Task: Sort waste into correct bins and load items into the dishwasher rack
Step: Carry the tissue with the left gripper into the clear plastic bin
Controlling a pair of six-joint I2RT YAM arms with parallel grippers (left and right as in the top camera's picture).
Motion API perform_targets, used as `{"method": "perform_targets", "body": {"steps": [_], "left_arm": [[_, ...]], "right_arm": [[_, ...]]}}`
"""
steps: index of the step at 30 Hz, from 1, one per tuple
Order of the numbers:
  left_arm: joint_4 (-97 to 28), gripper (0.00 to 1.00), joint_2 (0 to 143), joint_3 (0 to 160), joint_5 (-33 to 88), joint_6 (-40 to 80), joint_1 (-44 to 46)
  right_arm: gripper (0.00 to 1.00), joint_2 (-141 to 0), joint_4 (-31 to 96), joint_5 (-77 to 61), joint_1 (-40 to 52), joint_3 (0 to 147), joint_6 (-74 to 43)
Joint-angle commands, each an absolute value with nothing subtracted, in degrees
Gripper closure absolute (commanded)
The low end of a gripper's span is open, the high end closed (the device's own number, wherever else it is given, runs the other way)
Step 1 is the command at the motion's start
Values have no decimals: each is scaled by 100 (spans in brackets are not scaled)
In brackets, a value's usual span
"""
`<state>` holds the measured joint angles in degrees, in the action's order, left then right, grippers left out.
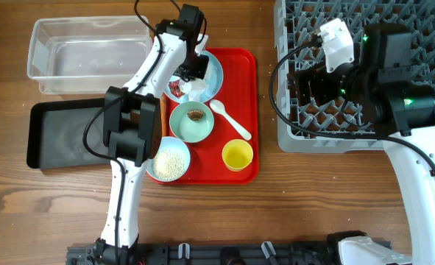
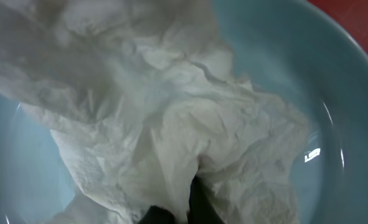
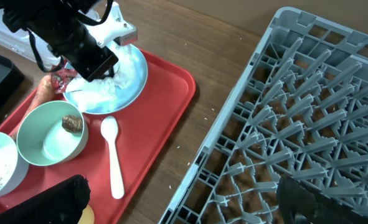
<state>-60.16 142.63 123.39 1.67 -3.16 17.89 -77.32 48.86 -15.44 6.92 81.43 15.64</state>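
The left gripper (image 1: 193,72) is buried in the crumpled napkin (image 2: 171,124) on the blue plate (image 2: 339,93), likely to pinch it for binning; its grip cannot be told. The right gripper (image 1: 310,79) waits open above the rack (image 3: 308,112).

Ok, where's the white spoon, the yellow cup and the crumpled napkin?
white spoon (image 1: 231,121), overhead view, middle of its handle.
yellow cup (image 1: 237,155), overhead view, inside its open top.
crumpled napkin (image 2: 171,118), left wrist view, centre of its folds.

Left arm (image 1: 129,125) overhangs the red tray's (image 1: 251,88) left edge; spoon (image 1: 229,118) lies exposed.
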Motion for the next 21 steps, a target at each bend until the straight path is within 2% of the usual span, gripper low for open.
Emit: {"method": "perform_targets", "body": {"steps": [1, 5, 8, 14, 18, 19, 20, 21], "left_arm": [[-6252, 96, 14363, 12589, 266, -161, 1737], [-6635, 96, 13378, 13821, 200, 91, 1461], [-6698, 96, 12728, 13941, -541, 91, 963], [-6779, 96, 13170, 13767, -539, 89, -489], [-6292, 95, 13740, 13690, 62, 89, -803], [-6292, 78, 13869, 13690, 152, 89, -801], [-6462, 17, 13937, 13690, 217, 89, -781], [-6576, 0, 13941, 13690, 211, 80, -766]], "right_arm": [[1, -7747, 4869, -1658, 687, 8250, 1479], [1, -7747, 4856, -1658, 687, 8250, 1485], [1, -7747, 4858, -1658, 687, 8250, 1483], [0, -7747, 4880, -1658, 687, 8250, 1485], [0, -7747, 4928, -1660, 687, 8250, 1479], [0, -7747, 4958, -1658, 687, 8250, 1481], [0, -7747, 4982, -1658, 687, 8250, 1485], [0, -7747, 5000, -1658, 687, 8250, 1481]]}}
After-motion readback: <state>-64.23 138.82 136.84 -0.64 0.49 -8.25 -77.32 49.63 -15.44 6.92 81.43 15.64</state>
